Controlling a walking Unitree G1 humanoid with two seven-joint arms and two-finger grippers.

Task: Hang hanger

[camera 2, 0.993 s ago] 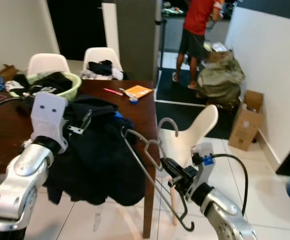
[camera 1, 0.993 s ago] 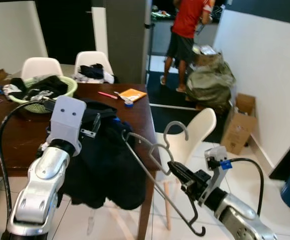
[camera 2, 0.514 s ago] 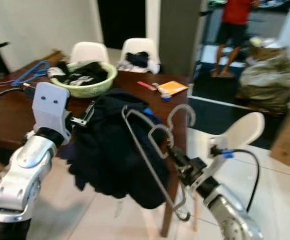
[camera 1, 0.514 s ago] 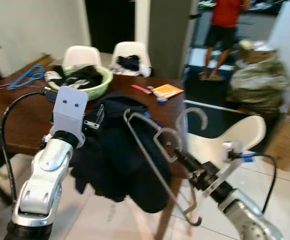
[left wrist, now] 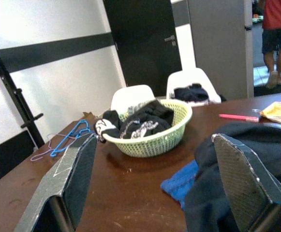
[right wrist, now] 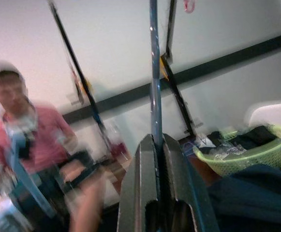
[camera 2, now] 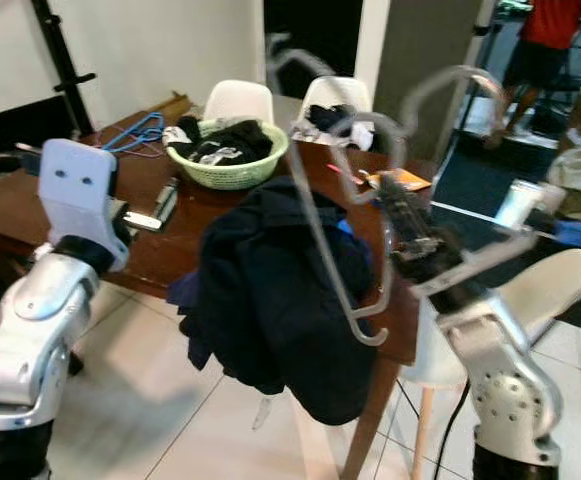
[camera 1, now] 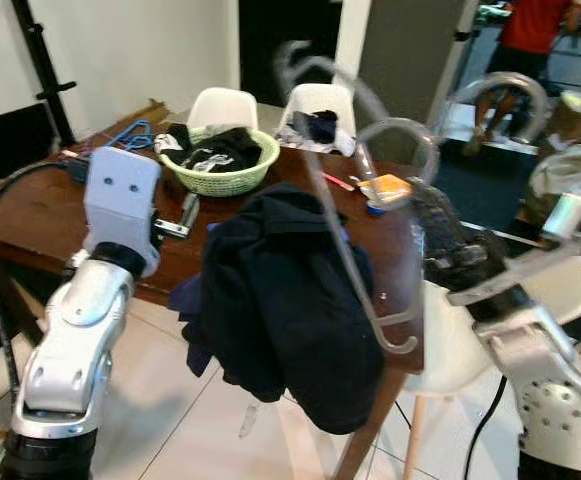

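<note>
A dark navy garment (camera 1: 285,300) hung over the near edge of the brown wooden table (camera 1: 40,215), with a pale green woven basket (camera 1: 222,172) on the table behind it and two white chairs (camera 1: 222,105) beyond.

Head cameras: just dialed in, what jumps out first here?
The right claw is shut on an empty wire hanger, held up in front of the table. The left claw is open over the table, facing a green basket of clothes. A person in red stands far back.
</note>
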